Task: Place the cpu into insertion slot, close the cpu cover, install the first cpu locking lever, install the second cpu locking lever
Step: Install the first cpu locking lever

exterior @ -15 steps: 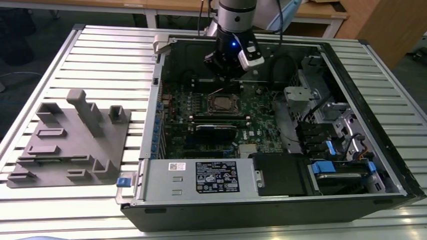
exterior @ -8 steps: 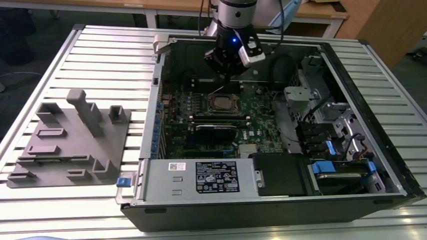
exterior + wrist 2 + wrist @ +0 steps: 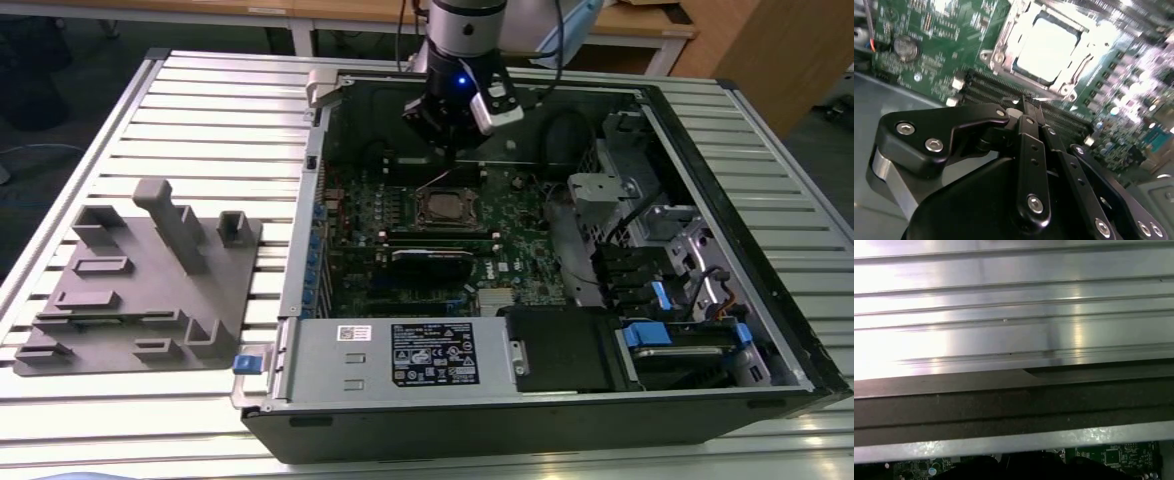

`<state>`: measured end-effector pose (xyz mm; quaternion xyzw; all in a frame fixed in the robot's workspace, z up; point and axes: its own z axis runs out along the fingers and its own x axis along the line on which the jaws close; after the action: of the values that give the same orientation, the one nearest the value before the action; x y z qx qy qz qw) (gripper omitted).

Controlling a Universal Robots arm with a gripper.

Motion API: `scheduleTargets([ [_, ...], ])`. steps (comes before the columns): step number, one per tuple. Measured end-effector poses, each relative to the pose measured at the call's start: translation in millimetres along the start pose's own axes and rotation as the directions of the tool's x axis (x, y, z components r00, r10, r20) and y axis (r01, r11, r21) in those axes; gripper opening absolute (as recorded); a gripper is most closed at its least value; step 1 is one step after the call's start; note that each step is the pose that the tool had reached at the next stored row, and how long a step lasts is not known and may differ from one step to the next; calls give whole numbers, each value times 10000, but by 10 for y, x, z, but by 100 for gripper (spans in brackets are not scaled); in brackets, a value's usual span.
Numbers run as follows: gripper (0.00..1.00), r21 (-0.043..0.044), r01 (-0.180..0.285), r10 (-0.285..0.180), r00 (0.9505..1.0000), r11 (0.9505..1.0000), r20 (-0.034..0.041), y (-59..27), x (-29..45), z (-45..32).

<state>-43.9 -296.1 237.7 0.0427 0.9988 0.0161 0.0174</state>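
In the exterior view my gripper [image 3: 451, 160] hangs inside the open computer case, just behind the insertion slot [image 3: 445, 208] on the green board. The second wrist view shows the black fingers [image 3: 1030, 145] pressed together, so the gripper [image 3: 1027, 100] is shut, with its tips over the memory slots next to the socket. The cpu [image 3: 1049, 42] lies in the socket, its metal top glaring bright. The silvery cpu cover [image 3: 1000, 54] lies flat around it. A thin metal lever [image 3: 434, 180] slants up from the socket toward the fingertips; I cannot tell whether they touch it.
The case [image 3: 747, 390] lies on a slatted aluminium table [image 3: 200, 120]. A grey fixture block [image 3: 140, 285] sits at the exterior view's left. The power supply [image 3: 400, 355], drive bays with blue tabs [image 3: 654, 335] and cables [image 3: 574, 130] crowd the case. Memory slots [image 3: 994, 87] run beside the socket.
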Motion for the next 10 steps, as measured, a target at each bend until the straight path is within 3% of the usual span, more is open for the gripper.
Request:
scheduleTargets([
  [1,11,-174,-7,7,10000,9998,-17,0,2,1],
  [2,11,-284,-11,10,10000,9996,-26,0,3,2],
  [10,11,-411,-14,14,10000,9992,-3,-17,46,30],
])
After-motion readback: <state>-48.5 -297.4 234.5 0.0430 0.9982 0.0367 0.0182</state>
